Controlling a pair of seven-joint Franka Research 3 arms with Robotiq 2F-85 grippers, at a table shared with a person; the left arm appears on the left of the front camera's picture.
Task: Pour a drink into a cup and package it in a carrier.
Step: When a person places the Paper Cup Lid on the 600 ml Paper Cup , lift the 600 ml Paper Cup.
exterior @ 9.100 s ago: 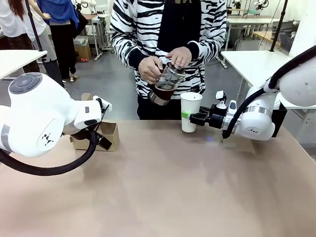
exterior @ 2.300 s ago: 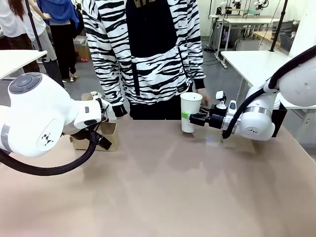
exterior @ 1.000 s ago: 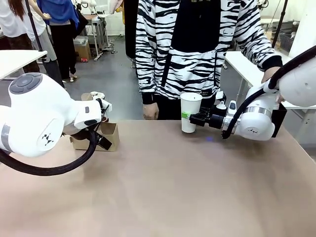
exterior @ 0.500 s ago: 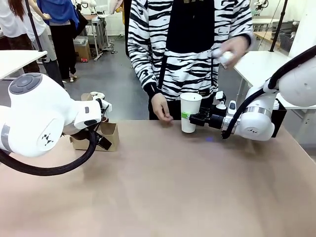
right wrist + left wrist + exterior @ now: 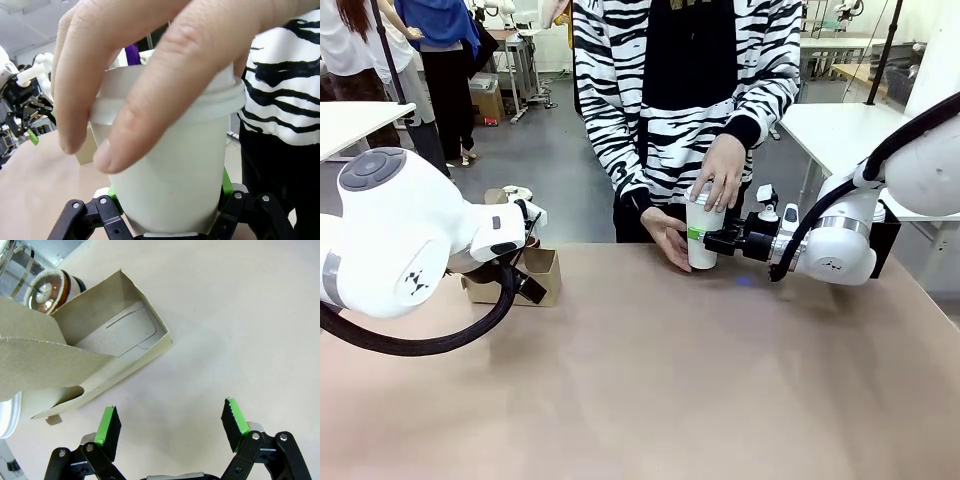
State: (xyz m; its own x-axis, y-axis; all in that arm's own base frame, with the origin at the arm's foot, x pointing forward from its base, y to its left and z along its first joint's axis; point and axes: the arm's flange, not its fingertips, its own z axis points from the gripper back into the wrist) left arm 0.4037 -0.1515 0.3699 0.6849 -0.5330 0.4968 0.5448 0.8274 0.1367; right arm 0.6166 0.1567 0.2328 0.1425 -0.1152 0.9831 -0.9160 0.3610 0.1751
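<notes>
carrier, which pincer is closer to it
Left. The left pincer hangs open right beside the carrier; the right pincer is far across the table, shut on the cup.

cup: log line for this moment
cup: upright | right end effector: shut on cup | person's hand: on lid | left end effector: open, by carrier

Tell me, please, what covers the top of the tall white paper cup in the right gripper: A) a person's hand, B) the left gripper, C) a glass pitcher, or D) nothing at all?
A: a person's hand lies over the rim of the tall white paper cup, which the right gripper clamps low on its sides.
</notes>
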